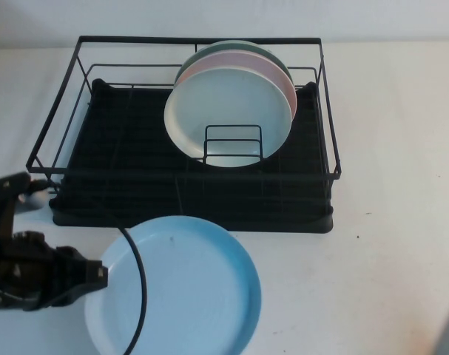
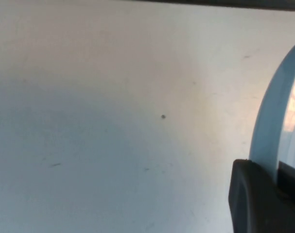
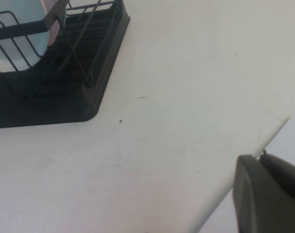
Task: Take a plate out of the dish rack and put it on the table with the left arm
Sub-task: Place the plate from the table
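Left gripper (image 1: 98, 275) pinches the plate (image 1: 183, 288) rim at 9 o'clock, edge grip so the disc goes down flat on the table (image 1: 387, 148). Plate is in front of the dish rack (image 1: 187, 133); mint and pink plates remain racked. Right gripper (image 3: 268, 194) at the table edge, jaw state unclear.

White speckled table (image 1: 402, 148) carries the black rack (image 1: 191, 211) at the back and the blue plate (image 1: 187, 296) flat just in front of it, toward the left.
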Available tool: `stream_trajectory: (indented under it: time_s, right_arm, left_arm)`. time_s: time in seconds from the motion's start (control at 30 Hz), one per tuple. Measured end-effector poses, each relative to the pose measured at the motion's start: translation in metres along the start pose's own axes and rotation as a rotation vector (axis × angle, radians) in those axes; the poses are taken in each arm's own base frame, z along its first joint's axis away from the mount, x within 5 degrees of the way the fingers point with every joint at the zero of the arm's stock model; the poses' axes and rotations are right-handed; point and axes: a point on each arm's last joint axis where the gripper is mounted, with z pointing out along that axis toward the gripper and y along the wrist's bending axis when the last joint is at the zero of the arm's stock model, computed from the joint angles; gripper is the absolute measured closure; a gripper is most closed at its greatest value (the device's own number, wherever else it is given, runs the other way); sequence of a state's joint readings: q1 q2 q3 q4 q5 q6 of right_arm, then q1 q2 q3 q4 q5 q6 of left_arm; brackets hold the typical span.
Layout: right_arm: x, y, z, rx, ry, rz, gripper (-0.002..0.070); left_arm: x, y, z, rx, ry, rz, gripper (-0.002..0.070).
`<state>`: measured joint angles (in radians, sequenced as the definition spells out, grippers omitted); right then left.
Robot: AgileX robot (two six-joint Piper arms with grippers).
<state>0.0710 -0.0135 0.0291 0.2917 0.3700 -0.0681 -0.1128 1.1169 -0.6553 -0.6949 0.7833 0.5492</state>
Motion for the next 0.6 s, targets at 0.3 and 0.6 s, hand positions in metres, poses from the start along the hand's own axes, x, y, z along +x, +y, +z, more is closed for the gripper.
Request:
stream_trajectory:
  time_s: [0.3, 0.6]
  right_arm:
    - [0.000, 0.000, 0.000, 0.000, 0.000, 0.000, 0.0696]
    - [0.000, 0.000, 0.000, 0.000, 0.000, 0.000, 0.0696]
  left_arm:
    - [0.017, 0.022, 0.039, -0.010, -0.054, -0.108, 0.0675]
    - [0.021, 0.044, 0.079, -0.035, 0.034, -0.131, 0.0672]
